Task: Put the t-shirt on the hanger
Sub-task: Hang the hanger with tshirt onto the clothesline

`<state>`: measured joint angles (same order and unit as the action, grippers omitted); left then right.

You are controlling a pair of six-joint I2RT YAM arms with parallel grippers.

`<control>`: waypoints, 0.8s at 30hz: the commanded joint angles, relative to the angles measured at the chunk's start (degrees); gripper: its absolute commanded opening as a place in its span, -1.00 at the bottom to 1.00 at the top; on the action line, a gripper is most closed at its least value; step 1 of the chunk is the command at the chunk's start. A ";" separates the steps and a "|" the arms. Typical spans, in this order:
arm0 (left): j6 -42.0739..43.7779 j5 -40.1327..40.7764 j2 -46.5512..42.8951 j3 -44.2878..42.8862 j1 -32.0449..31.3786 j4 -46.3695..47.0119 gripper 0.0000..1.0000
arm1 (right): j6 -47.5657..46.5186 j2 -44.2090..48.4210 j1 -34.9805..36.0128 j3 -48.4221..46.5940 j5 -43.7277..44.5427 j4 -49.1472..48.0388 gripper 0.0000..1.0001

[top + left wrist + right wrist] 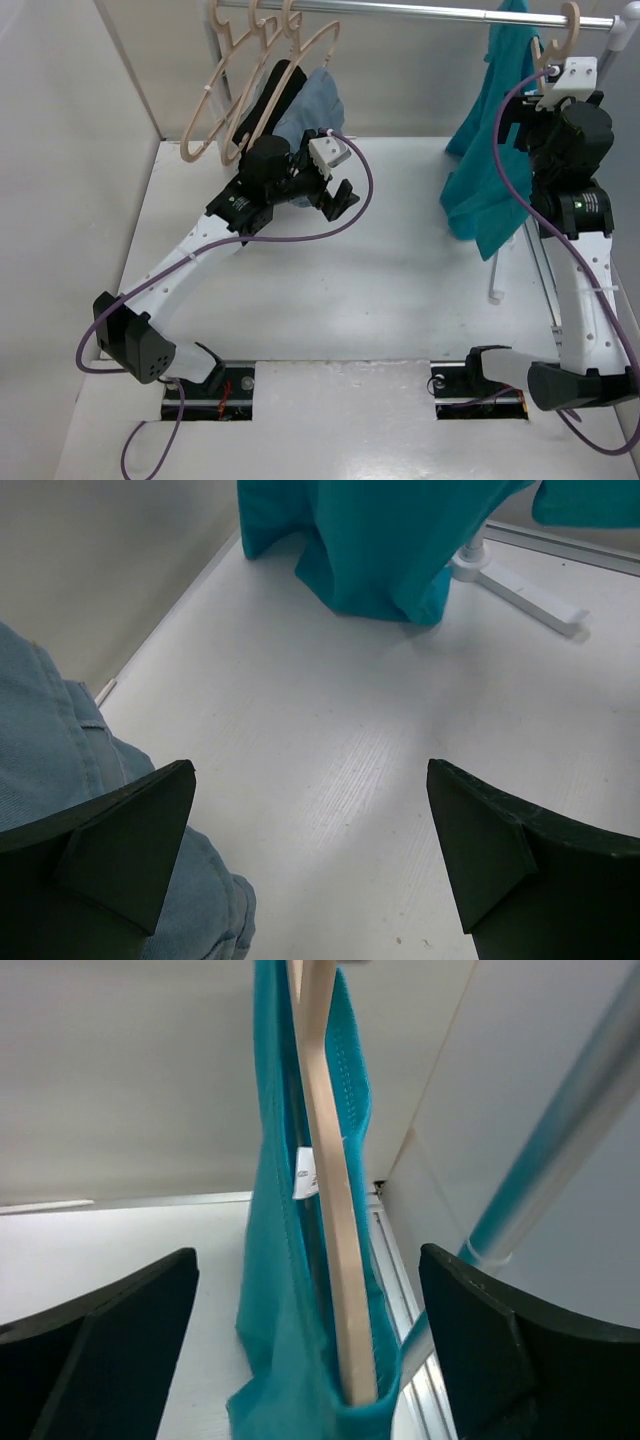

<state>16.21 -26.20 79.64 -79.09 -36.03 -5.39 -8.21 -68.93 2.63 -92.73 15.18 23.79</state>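
Observation:
The teal t-shirt (487, 160) hangs at the right end of the rail on the pale beige hanger (562, 32), and its hem touches the table. In the right wrist view the hanger's bar (330, 1220) runs down inside the t-shirt (275, 1260), next to the white neck label (305, 1174). My right gripper (308, 1252) is open, one finger on each side of the hanger and cloth without touching them. My left gripper (340, 200) is open and empty above the table by the left garments. Its view shows the t-shirt (380, 540) far ahead.
Several like hangers (235, 80) hang at the rail's left end, with a black garment (268, 95) and a grey-blue garment (312, 100), which also shows close beside my left finger (60, 760). The rack's white foot (520, 588) lies on the table under the t-shirt. The metal upright post passes right of my right gripper.

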 commanded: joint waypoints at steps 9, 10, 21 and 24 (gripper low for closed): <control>0.84 -0.52 -1.85 1.22 -0.27 1.53 1.00 | -6.47 7.39 1.05 -5.35 1.07 11.79 1.00; 0.84 -0.52 -1.85 1.22 -0.27 1.52 1.00 | -7.17 8.19 2.28 -5.88 1.69 12.33 1.00; -0.83 3.69 -1.33 5.17 -0.27 1.70 1.00 | -16.48 24.01 6.51 4.11 -4.51 12.16 1.00; -1.44 6.94 -1.94 8.24 -0.27 2.31 1.00 | -17.28 24.01 6.51 14.88 -23.92 15.40 1.00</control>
<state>16.27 -22.92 79.61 -73.30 -36.03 -4.58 -22.15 -42.24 8.40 -86.83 8.19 35.68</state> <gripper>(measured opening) 0.997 0.995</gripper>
